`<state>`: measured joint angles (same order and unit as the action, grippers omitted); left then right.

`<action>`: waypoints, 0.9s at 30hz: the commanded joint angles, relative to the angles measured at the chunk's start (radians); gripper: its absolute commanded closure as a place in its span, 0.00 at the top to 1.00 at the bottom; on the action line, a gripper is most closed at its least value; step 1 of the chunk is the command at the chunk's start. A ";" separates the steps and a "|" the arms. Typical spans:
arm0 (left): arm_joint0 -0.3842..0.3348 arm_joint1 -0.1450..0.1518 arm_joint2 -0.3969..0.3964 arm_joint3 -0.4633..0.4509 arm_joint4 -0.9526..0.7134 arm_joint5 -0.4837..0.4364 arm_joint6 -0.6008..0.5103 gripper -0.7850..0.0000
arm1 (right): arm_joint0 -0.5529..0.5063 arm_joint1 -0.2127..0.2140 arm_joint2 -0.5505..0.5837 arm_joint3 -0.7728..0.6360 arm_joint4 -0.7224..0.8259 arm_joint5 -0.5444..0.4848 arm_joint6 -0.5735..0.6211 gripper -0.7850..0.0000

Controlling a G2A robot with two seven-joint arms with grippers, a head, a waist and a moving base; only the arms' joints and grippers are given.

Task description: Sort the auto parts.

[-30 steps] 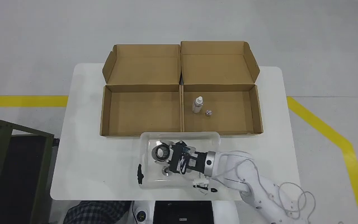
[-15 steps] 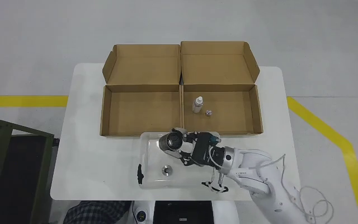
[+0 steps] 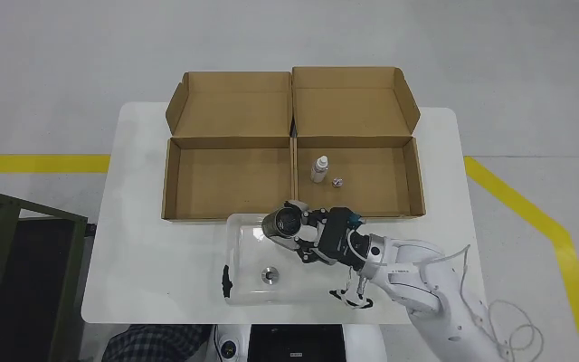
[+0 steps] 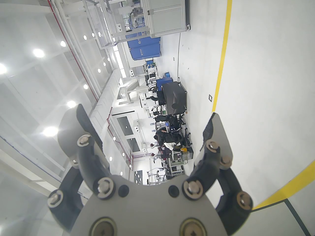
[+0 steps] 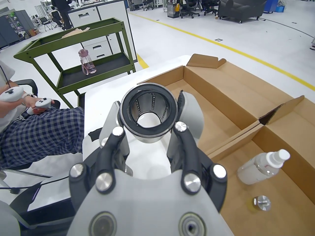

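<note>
Right claw (image 3: 291,226) (image 5: 150,109) is clamped on a metal bearing sleeve (image 3: 286,221) (image 5: 157,126), 1 finger on each side of the barrel, the black-rimmed open end facing the wrist cam. Sleeve hangs above the far part of the clear tray (image 3: 237,262), just short of the boxes' near walls, approx where the 2 boxes meet.

Left claw (image 4: 147,119) is spread wide w/ nothing btwn its fingers, pointing out at the room.

In the tray, nearer the robot than the sleeve, lies 1 round metal part (image 3: 269,275). A black part (image 3: 225,281) sits at the tray's left rim. Tray stands at the near side of the white desk (image 3: 136,226).

Beyond the tray, 2 cardboard boxes side by side and touching, lids folded open on the far side. Their near walls stand btwn the claw and the box floors. Left box (image 3: 231,181) (image 5: 214,114) shows bare cardboard. Right box (image 3: 380,181) (image 5: 290,148) holds a white bottle (image 3: 318,168) (image 5: 260,168) standing near the shared wall, and a small metal cap (image 3: 338,181) (image 5: 262,202) just beside it.

Off the desk's left side, a green cart (image 3: 27,262) (image 5: 73,74) w/ a pink bottle (image 5: 87,62) on its shelf.
</note>
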<state>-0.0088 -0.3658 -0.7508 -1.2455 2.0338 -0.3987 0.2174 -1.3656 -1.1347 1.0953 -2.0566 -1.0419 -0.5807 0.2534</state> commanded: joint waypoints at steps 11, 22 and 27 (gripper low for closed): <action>0.000 0.000 0.000 0.000 0.000 0.000 0.000 1.00 | 0.000 0.000 0.000 0.000 0.000 0.000 0.000 0.00; 0.000 0.000 0.000 0.000 0.000 0.000 0.000 1.00 | 0.086 -0.013 -0.050 0.097 -0.026 0.041 0.037 0.00; 0.000 0.000 0.000 0.000 0.000 0.000 0.000 1.00 | 0.199 -0.036 -0.118 0.165 -0.039 0.095 0.069 0.00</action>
<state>-0.0088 -0.3658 -0.7508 -1.2455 2.0338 -0.3987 0.2174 -1.1971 -1.1650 0.9970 -1.9104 -1.0808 -0.4981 0.3110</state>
